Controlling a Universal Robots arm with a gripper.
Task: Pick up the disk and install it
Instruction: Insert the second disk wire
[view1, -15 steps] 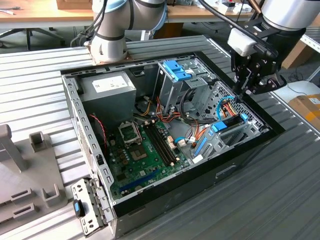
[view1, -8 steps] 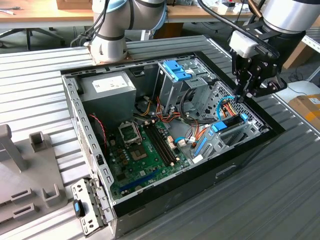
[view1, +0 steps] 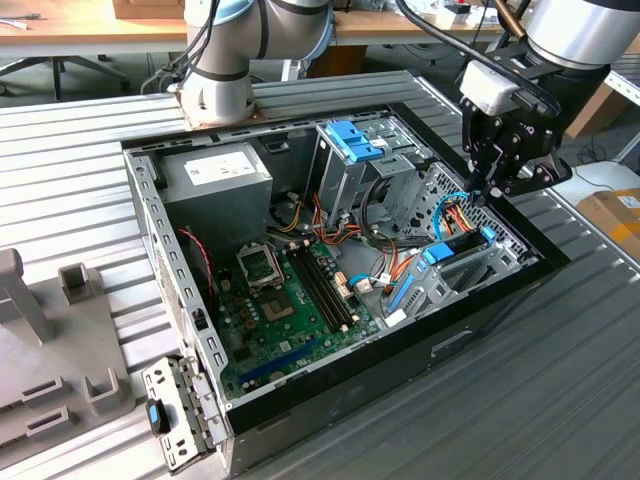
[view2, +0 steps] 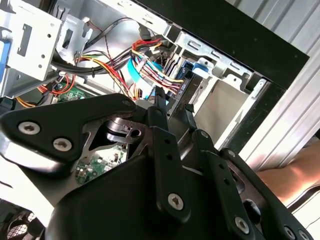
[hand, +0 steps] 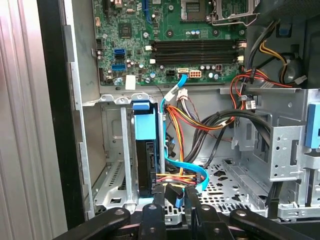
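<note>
Narrow-gapped fingers empty, just above the disk upright in its bay.

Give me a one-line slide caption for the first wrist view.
End effector poised over the disk seated on edge in the drive bay, below the motherboard.

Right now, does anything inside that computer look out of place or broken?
Nothing looks broken. The disk stands on edge in its bay slot, blue tab up, with the gripper just above its cabled end. The cables lie in a loose tangle beside it.
</note>
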